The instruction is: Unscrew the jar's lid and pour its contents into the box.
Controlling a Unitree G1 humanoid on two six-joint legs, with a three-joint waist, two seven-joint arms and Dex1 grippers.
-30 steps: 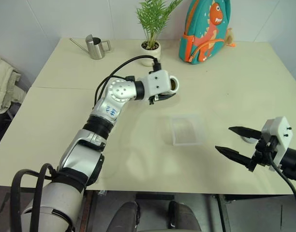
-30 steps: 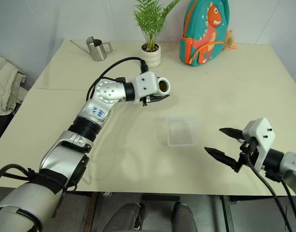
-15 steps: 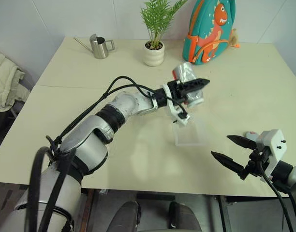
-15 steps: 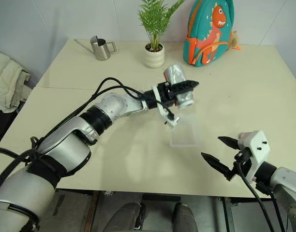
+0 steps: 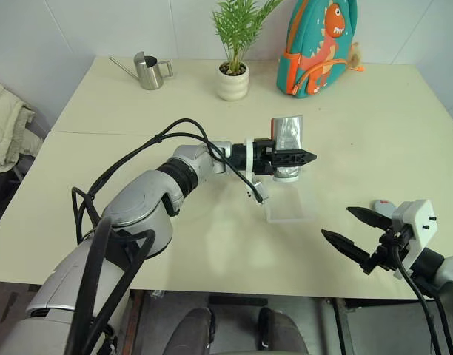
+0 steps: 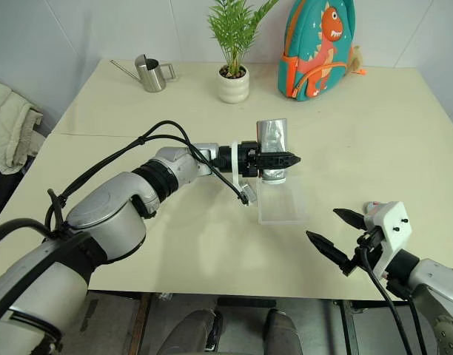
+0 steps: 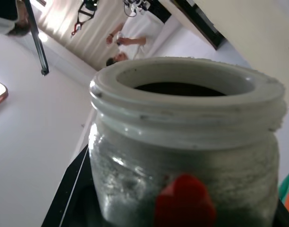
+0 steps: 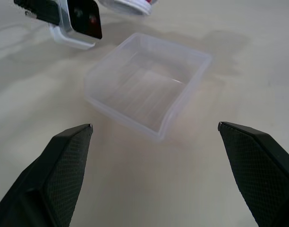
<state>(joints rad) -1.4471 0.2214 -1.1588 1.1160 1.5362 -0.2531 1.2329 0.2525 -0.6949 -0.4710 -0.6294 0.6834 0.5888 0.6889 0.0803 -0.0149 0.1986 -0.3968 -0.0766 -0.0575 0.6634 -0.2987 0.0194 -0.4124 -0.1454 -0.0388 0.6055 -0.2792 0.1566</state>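
**Jar gripped over the box, other hand hanging open**

The left hand (image 5: pixel 294 157) is clamped tight on the jar (image 5: pixel 288 137), fingers across its lower part, arm reaching in sideways over the middle of the worktop (image 5: pixel 101 133). The jar sits right inside the grip, with its shiny body sticking up past the fingers and a bit of red label showing on the side. In the left wrist view you look straight at its open white rim, no cap on it, dark inside, so I can't tell what's in there.

The box (image 5: pixel 289 203) is on the worktop directly under and just in front of that hand, toward the front edge, a little right of centre. It's clear plastic and looks empty in the right wrist view, where the left hand's wrist housing pokes in just past its far side.

The right hand (image 5: pixel 354 234) is near the front right corner of the worktop, fingers spread wide, holding nothing, pointed at the box but well apart from it. There's a small pale thing with a red bit (image 5: pixel 382 206) lying just behind it; can't say whether that's the lid.

Along the back edge: a steel watering can (image 5: pixel 146 71), a potted plant (image 5: pixel 233 74), and a teal dinosaur backpack (image 5: pixel 315 46).
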